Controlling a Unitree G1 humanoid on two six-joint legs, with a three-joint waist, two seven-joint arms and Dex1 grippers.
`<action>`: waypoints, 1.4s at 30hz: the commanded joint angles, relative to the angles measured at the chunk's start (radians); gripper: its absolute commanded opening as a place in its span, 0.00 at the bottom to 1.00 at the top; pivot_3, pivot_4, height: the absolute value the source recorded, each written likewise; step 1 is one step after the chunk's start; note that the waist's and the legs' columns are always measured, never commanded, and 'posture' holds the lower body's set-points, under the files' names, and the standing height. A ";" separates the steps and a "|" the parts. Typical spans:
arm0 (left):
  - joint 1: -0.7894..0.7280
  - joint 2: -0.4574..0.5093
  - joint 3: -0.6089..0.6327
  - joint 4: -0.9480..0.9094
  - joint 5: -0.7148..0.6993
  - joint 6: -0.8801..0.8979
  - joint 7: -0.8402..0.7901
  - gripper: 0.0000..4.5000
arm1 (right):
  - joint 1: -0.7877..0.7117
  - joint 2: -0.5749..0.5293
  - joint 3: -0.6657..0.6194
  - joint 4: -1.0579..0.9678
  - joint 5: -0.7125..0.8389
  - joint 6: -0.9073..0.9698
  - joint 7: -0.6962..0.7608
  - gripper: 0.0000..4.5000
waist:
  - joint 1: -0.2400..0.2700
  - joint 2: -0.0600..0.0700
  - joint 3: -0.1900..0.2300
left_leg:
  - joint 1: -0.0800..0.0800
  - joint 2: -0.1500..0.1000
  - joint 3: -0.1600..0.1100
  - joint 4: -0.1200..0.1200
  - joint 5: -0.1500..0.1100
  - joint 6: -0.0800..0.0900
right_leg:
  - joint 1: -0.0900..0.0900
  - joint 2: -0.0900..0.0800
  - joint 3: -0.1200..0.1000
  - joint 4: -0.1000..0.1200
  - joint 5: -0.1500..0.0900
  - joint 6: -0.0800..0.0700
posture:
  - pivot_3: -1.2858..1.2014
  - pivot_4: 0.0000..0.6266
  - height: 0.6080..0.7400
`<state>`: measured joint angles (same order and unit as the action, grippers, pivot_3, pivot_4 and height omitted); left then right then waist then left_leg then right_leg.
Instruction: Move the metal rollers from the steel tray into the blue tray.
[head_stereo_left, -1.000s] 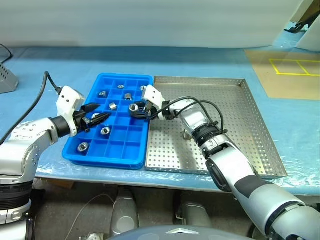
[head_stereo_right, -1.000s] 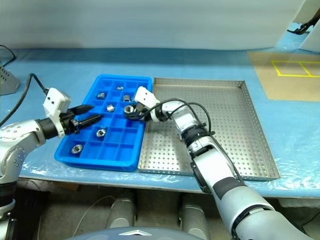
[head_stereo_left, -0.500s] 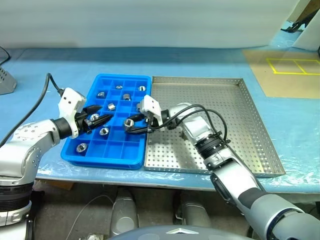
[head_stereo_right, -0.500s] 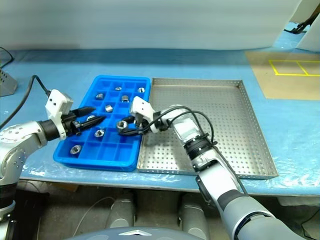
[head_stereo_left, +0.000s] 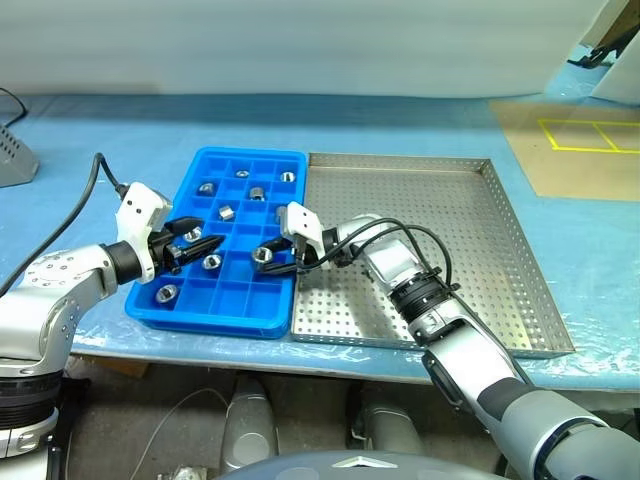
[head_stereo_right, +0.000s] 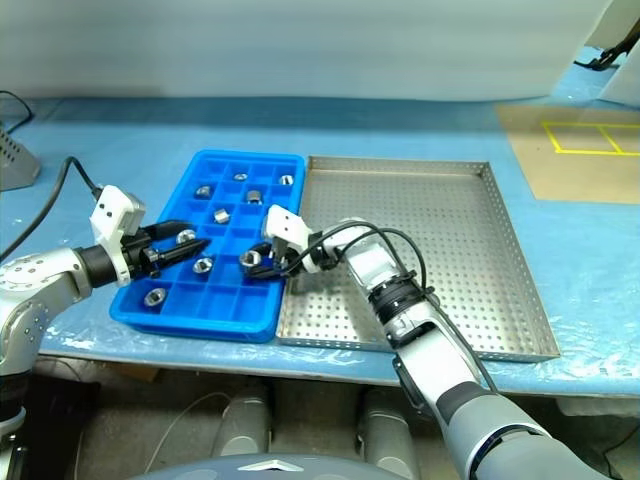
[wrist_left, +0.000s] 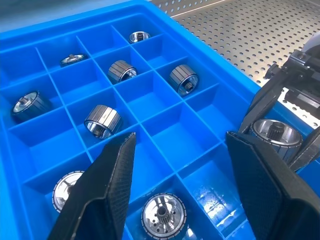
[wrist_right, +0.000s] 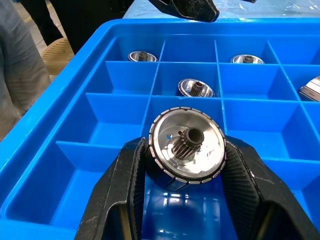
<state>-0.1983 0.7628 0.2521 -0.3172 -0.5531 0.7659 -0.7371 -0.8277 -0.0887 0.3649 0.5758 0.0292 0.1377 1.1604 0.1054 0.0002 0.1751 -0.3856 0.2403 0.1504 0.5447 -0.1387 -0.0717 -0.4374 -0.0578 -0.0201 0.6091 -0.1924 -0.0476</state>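
A metal roller is clamped between the fingers of the right claw, held just above an empty compartment near the blue tray's edge beside the steel tray. The roller's toothed hub is revealed in the right wrist view. The left claw is held apart and empty over the blue tray's opposite side. Several other rollers are seen lying in separate compartments.
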 joint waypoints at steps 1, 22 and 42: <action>-0.031 0.016 0.009 -0.002 0.000 -0.022 -0.006 0.67 | -0.013 0.005 -0.028 -0.020 0.014 -0.014 -0.030 0.39 | 0.000 0.000 0.000 | 0.000 0.000 0.000 0.000 0.000 0.000 | 0.000 0.000 0.000 0.000 0.000 0.000 | 0.58 0.24 1.00; -0.158 -0.060 -0.165 0.085 0.016 -0.077 -0.084 0.67 | 0.186 -0.436 -0.210 -0.558 0.150 0.286 0.031 0.83 | 0.000 -0.001 -0.001 | 0.001 -0.001 0.000 0.002 0.000 0.000 | 0.003 0.000 0.001 -0.001 0.000 0.001 | 0.52 0.24 1.00; -0.262 -0.163 -0.347 0.176 0.062 -0.117 -0.203 0.67 | 0.285 -0.437 -0.101 -0.379 0.043 0.173 -0.095 0.83 | -0.059 0.000 -0.001 | 0.005 -0.002 0.002 0.002 0.000 0.001 | 0.004 0.001 0.006 -0.001 0.002 0.002 | 0.48 0.24 1.00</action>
<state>-0.4459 0.5980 -0.1094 -0.1271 -0.4927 0.6647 -0.9328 -0.5238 -0.5301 0.2659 0.1958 0.0732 0.3347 1.0662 0.0463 -0.0002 0.1743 -0.3806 0.2385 0.1528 0.5467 -0.1388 -0.0710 -0.4336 -0.0563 -0.0142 0.6080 -0.1908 -0.0461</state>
